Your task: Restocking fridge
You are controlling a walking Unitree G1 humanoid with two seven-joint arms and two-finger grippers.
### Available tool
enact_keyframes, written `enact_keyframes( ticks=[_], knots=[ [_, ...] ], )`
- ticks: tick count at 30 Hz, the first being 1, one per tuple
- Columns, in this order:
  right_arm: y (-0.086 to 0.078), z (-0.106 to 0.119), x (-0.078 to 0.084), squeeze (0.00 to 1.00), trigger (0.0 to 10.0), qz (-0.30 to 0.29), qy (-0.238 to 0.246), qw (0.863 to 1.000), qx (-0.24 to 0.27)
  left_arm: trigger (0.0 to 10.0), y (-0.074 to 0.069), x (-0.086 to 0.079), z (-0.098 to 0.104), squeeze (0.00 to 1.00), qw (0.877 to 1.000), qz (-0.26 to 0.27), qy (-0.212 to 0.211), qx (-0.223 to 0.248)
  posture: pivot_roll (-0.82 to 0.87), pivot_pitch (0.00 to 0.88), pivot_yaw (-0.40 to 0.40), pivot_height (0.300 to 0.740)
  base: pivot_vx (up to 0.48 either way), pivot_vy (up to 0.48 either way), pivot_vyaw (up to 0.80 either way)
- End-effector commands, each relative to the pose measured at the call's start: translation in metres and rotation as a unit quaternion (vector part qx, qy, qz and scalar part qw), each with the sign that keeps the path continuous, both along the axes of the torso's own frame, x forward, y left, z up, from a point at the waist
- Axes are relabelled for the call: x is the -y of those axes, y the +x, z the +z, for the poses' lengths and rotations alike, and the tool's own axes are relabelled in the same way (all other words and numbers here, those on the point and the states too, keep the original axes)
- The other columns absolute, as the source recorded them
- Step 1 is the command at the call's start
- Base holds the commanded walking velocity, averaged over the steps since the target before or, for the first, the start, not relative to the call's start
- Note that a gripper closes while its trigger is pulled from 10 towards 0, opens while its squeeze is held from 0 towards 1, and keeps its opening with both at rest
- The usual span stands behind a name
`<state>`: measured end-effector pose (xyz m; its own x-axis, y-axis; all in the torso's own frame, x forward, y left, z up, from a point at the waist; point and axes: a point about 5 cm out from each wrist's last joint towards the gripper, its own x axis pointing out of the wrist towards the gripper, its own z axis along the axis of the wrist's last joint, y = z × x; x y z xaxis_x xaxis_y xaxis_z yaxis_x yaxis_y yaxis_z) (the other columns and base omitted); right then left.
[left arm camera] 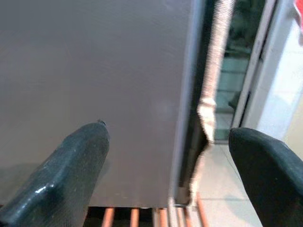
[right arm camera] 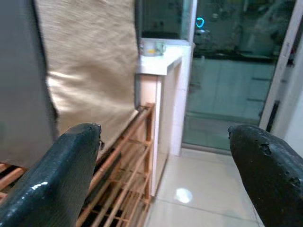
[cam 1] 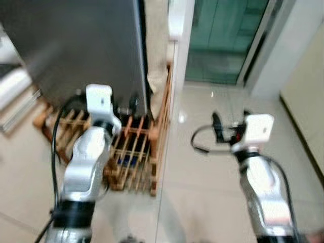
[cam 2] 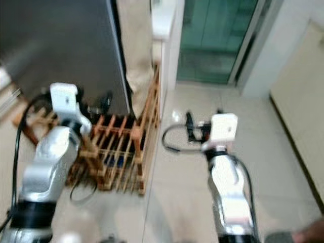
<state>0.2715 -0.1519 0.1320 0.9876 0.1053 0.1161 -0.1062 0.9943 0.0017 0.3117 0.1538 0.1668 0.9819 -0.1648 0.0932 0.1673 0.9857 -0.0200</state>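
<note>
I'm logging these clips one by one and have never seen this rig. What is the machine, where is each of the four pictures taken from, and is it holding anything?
It is a humanoid robot with two silver arms. The two wide pictures come from its head cameras, looking down. The other two look out from each wrist, along two black fingers. The left gripper is raised toward the grey fridge; the right gripper hangs over the tiled floor. Both are open and hold nothing. A wooden slatted rack stands at the foot of the fridge, and a beige cloth hangs beside it.

grey fridge (cam 1: 81, 45) side blocking the left, low wooden rack (cam 1: 136, 152) at its foot, beige cloth (cam 1: 157, 50) and white counter (cam 1: 177, 20) behind it, open tiled floor (cam 1: 212, 167) on the right
</note>
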Motion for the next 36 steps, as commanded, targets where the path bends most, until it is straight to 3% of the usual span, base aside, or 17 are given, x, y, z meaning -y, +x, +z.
enact_keyframes(
  ticks=[1, 12, 17, 24, 36],
  knots=[
    [0.0014, 0.0050, 0.0061, 0.00, 10.0, -0.010, -0.004, 1.000, 0.009, 10.0, -0.0023, 0.0061, 0.0012, 0.00, 1.000, -0.011, -0.003, 0.005, -0.04, 0.000, 0.032, 0.740, 0.000, -0.439, 0.00],
    [0.0021, 0.0064, 0.0071, 0.00, 10.0, -0.009, -0.008, 1.000, 0.012, 10.0, -0.0037, 0.0105, 0.0011, 0.00, 1.000, -0.013, -0.021, 0.007, -0.05, 0.000, 0.030, 0.740, 0.070, -0.424, 0.00],
    [0.0021, 0.0064, 0.0071, 0.00, 10.0, -0.010, -0.008, 1.000, 0.012, 10.0, 0.0010, 0.0073, -0.0014, 0.00, 1.000, 0.017, 0.001, -0.002, -0.05, 0.000, 0.036, 0.740, 0.318, -0.353, 0.00],
    [0.0016, 0.0067, 0.0076, 0.00, 10.0, -0.012, -0.008, 1.000, 0.013, 10.0, 0.0038, 0.0029, -0.0033, 0.00, 1.000, 0.027, -0.006, -0.008, -0.06, 0.000, 0.041, 0.740, 0.000, 0.000, 0.00],
    [0.0018, 0.0062, 0.0074, 0.00, 10.0, -0.013, -0.007, 1.000, 0.013, 10.0, 0.0044, 0.0071, -0.0020, 0.00, 1.000, 0.007, 0.005, -0.007, -0.06, 0.000, 0.045, 0.740, 0.066, 0.410, 0.00]
  ],
)
